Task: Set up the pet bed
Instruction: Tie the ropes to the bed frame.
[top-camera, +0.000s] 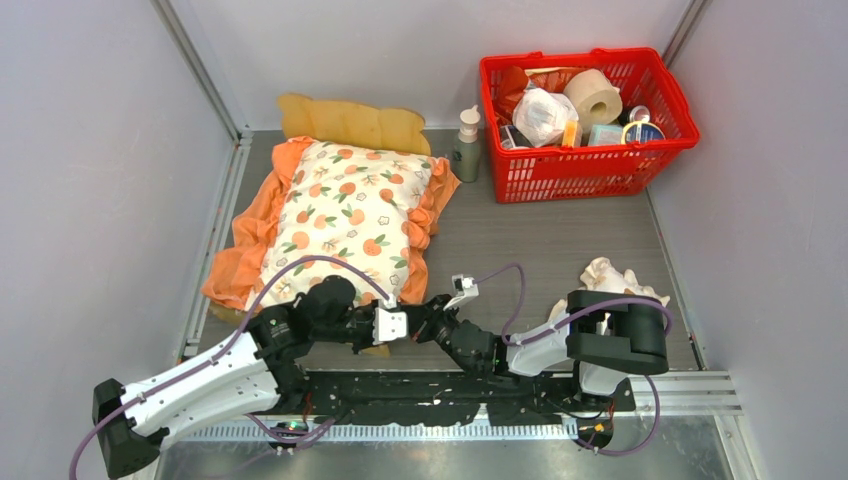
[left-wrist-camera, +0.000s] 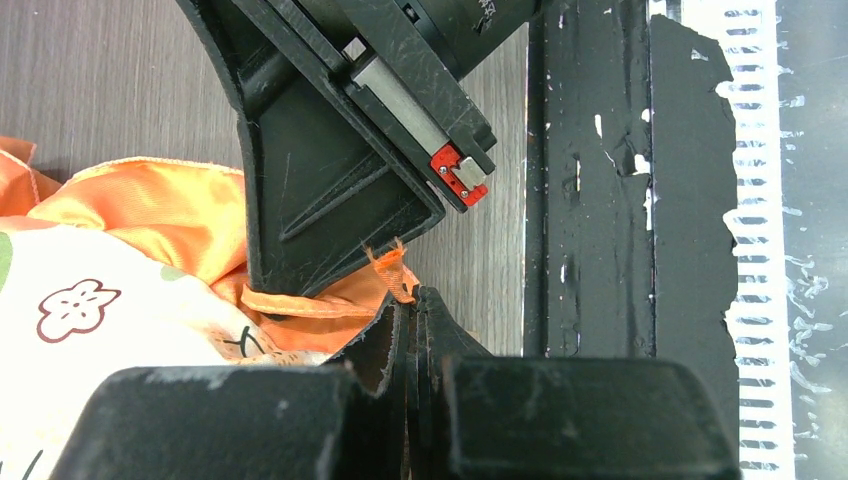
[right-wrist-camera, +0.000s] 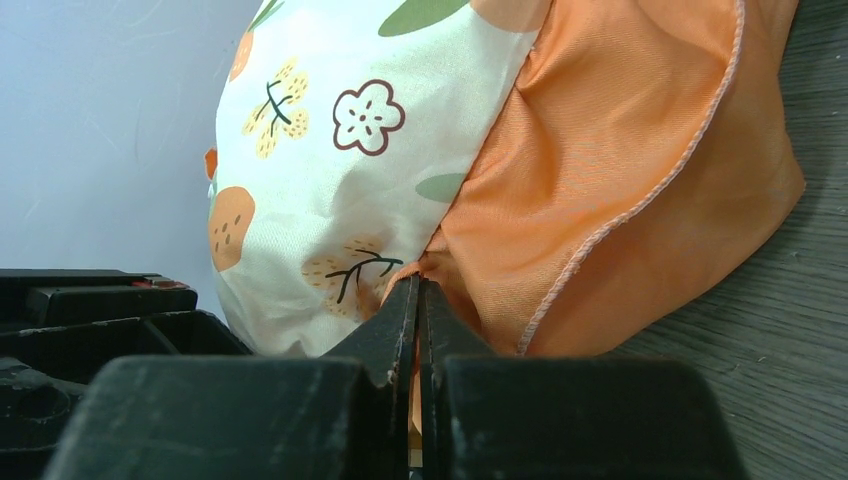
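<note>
- Bottom centre: left end effector pressed shut on frayed edge of orange satin ruffle.
- Left: cream flower-print cushion bearing that ruffle.
- Above: black right end effector, tip on ruffle.
- Beneath: grey wood-grain surface.

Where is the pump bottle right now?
Top view: the pump bottle stands upright at the far side of the table, between the pet bed on its left and the red basket on its right.

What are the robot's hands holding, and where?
The left gripper and right gripper both pinch the cushion by its orange ruffle at the near end.
</note>
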